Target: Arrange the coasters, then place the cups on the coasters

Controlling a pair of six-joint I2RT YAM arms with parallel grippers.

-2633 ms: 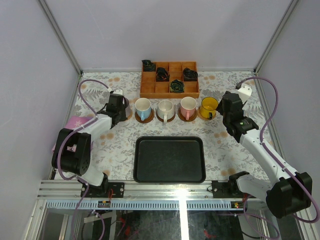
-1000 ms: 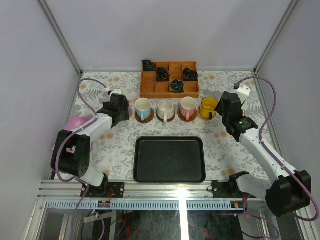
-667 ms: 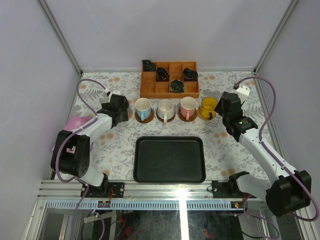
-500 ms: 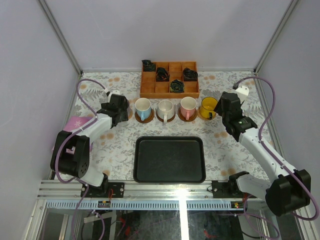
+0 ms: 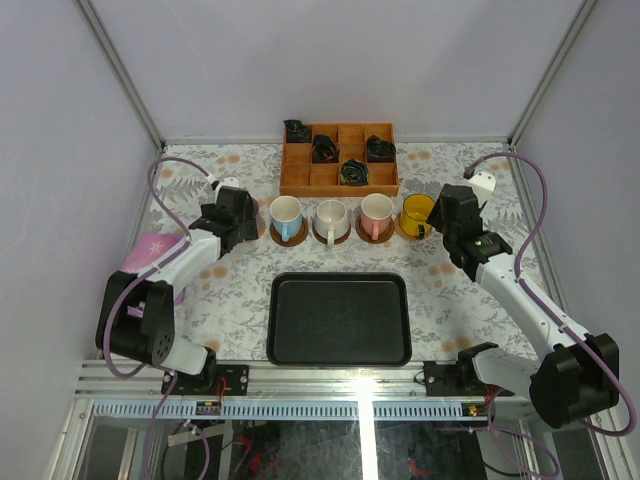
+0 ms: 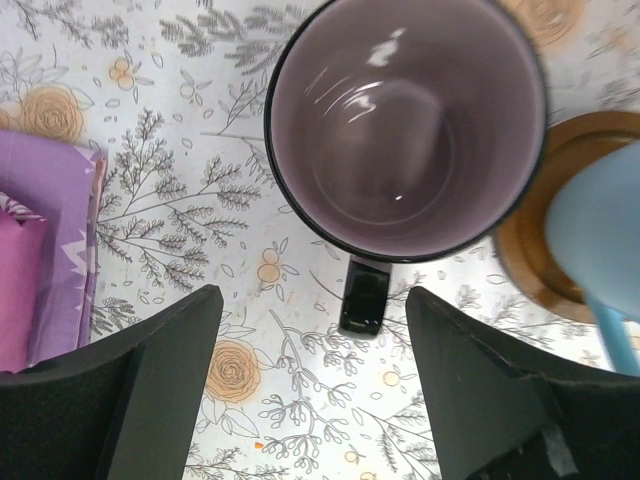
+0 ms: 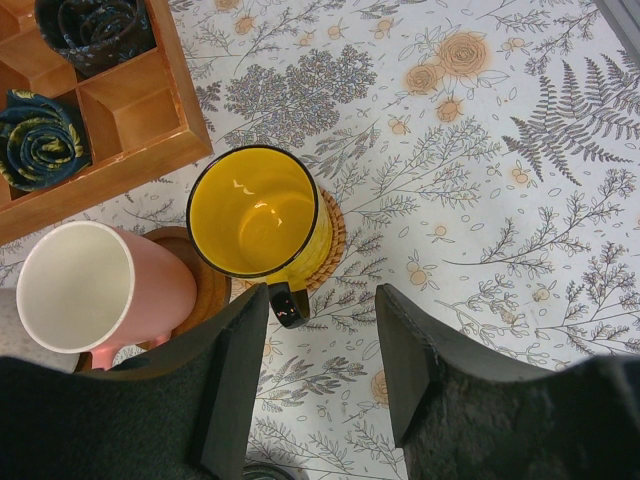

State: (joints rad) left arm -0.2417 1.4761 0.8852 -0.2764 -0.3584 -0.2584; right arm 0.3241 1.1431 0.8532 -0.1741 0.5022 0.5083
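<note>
In the left wrist view the mauve-grey cup [image 6: 405, 125] stands upright, its dark handle [image 6: 363, 298] pointing at my open left gripper [image 6: 312, 312], which touches nothing. Whether a coaster lies under it is hidden. From above, my left gripper [image 5: 238, 216] covers that cup. The light blue cup [image 5: 286, 215], cream-white cup [image 5: 331, 218], pink cup [image 5: 376, 212] and yellow cup [image 5: 418, 211] stand in a row on coasters. The yellow cup [image 7: 258, 210] sits on a tan woven coaster [image 7: 332, 235], the pink cup [image 7: 85, 290] on a dark brown coaster [image 7: 208, 278]. My right gripper [image 7: 322, 300] is open just short of the yellow cup's handle.
The orange wooden grid box [image 5: 340, 160] with dark bundles stands behind the row. A black rectangular tray [image 5: 340, 318] lies in front of the cups. A purple cloth [image 5: 155, 245] lies at the left, near my left arm.
</note>
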